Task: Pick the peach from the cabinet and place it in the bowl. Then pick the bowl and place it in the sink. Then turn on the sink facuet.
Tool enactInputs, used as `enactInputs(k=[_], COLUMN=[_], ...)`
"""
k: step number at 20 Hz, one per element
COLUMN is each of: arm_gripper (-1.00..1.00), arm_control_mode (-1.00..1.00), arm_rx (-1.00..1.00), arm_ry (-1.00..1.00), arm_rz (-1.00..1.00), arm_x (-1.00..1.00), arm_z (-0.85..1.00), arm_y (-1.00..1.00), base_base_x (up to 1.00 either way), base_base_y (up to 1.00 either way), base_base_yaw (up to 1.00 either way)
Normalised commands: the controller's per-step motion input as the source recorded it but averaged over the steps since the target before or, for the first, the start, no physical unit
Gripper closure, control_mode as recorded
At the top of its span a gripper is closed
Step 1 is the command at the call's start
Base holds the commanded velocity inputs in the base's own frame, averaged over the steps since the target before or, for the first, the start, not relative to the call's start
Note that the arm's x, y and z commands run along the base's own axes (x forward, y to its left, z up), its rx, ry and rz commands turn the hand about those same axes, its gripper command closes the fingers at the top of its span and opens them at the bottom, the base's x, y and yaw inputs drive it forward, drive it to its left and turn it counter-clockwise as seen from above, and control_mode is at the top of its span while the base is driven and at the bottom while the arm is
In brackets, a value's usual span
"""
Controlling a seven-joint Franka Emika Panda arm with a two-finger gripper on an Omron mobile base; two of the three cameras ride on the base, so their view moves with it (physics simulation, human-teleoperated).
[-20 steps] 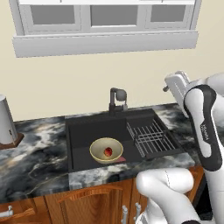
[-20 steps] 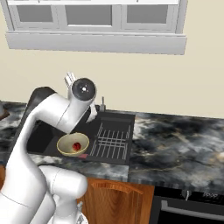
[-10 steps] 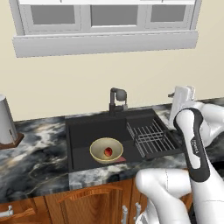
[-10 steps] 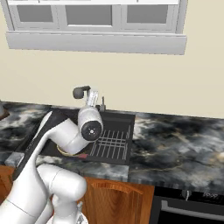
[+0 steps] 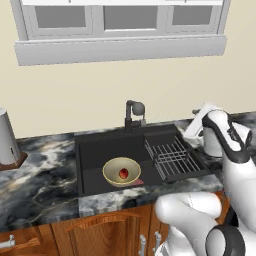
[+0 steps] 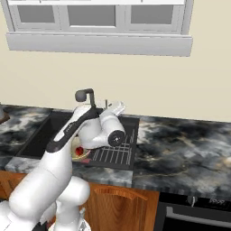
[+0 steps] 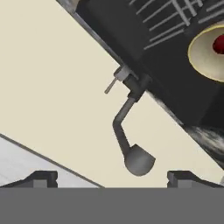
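The pale yellow-tan bowl [image 5: 121, 171] sits on the floor of the dark sink [image 5: 100, 147], with the small reddish peach [image 5: 123, 173] inside it. The dark grey faucet [image 5: 134, 114] stands at the sink's back edge. My gripper [image 5: 196, 113] hangs open and empty to the right of the faucet. In the hand view the faucet [image 7: 129, 116] lies ahead between the two spread finger tips [image 7: 41, 178], and the bowl [image 7: 208, 54] with the peach [image 7: 218, 43] is at the upper right. The cabinet is below the counter.
A wire dish rack [image 5: 172, 157] fills the sink's right half. A grey canister on a wooden base [image 5: 6, 137] stands at the far left of the marble counter [image 5: 40, 180]. A window sill [image 5: 120, 49] juts from the wall above.
The hand has come down and a little rightward, level with the faucet, and the arm's elbow has folded lower. Bowl and peach have stayed put.
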Motion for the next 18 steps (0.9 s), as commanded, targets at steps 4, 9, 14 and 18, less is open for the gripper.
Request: enactInputs(k=[4,9,14,18], arm_gripper=[-1.00,-1.00,-1.00,-1.00], arm_control_mode=[-1.00,-1.00,-1.00,-1.00], arm_rx=[0.53,0.47,0.25,0.08], arm_ry=[0.26,0.18,-0.01,-0.10], arm_rz=[0.22,0.26,0.11,0.03], arm_x=[0.74,0.74,0.56,0.40], arm_z=[-0.18,-0.44,-0.54,-0.41], arm_y=[-0.13,0.00,0.13,0.25], base_base_x=[0.00,0.00,0.00,0.00], base_base_y=[0.00,0.00,0.00,0.00], base_base_yaw=[0.00,0.00,0.00,0.00])
